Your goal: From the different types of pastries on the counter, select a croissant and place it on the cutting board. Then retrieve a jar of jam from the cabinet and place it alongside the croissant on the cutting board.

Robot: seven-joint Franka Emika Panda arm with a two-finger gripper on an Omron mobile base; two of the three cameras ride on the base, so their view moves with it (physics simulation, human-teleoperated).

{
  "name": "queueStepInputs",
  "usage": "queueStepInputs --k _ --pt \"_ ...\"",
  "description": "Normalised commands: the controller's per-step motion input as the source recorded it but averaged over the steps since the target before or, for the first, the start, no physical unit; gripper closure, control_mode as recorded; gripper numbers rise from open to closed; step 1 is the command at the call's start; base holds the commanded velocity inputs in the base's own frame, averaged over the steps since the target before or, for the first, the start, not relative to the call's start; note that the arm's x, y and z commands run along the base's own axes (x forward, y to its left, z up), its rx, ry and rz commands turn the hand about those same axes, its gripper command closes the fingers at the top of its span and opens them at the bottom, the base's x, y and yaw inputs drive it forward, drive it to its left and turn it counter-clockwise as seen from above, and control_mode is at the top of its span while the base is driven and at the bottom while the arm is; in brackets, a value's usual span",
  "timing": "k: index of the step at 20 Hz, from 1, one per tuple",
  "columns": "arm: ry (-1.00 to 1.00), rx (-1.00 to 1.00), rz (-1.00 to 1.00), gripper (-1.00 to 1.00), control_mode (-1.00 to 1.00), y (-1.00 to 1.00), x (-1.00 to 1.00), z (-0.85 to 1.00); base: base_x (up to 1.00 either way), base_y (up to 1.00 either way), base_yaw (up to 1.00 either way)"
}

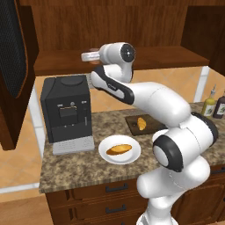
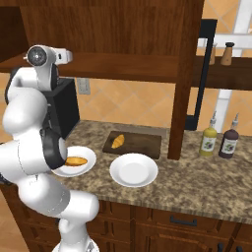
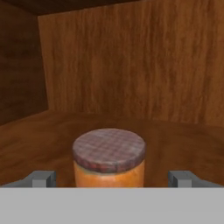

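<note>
Croissant placement reads as complete: the small curved pastry lies on the cutting board, toward the board's left end in the right base view, with the rest of the board bare. The board rests flat on the surface, just behind two round white plates. The plate nearer the coffee machine carries the longer oval loaf; the second plate carries nothing.

Jar retrieval is in hand but not done. The jar of jam stands upright on the shelf inside the cabinet, orange body below a dark chequered lid. The arm is raised to shelf height, and the hand is level with the jar.

Hand state: fully spread, holding nothing. One fingertip shows on each side of the jar, both apart from its wall, with the jar centred between them. No contact is visible.

Remaining steps, as judged from this layout:
1. Advance slightly if needed so the fingers bracket the jar body below the lid.
2. Close on the jar.
3. Lift and withdraw it clear of the shelf edge.
4. Lower it to the board and set it on the bare area beside the croissant, then release.

Two bottles stand on the surface to the right of the cabinet post, well apart from the board.
</note>
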Motion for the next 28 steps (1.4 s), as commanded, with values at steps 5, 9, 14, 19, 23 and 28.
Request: queueStepInputs --k 5,9,14,19,23,28 --pt "0.00 0.00 0.00 -1.00 -1.00 0.06 0.12 -0.11 0.00 0.00 0.00" --pt "0.00 0.00 0.00 -1.00 -1.00 0.09 0.24 -0.03 0.00 0.00 0.00" --pt "0.00 -0.01 0.00 1.00 -1.00 0.32 0.10 -0.05 0.00 0.00 0.00" --pt "0.00 0.00 0.00 1.00 -1.00 0.08 -0.01 0.00 0.00 0.00 0.00" --pt "0.00 0.00 0.00 1.00 -1.00 0.00 -0.14 0.05 0.00 0.00 0.00" --pt "-0.03 0.00 0.00 1.00 -1.00 0.00 -0.51 0.02 0.00 0.00 0.00"
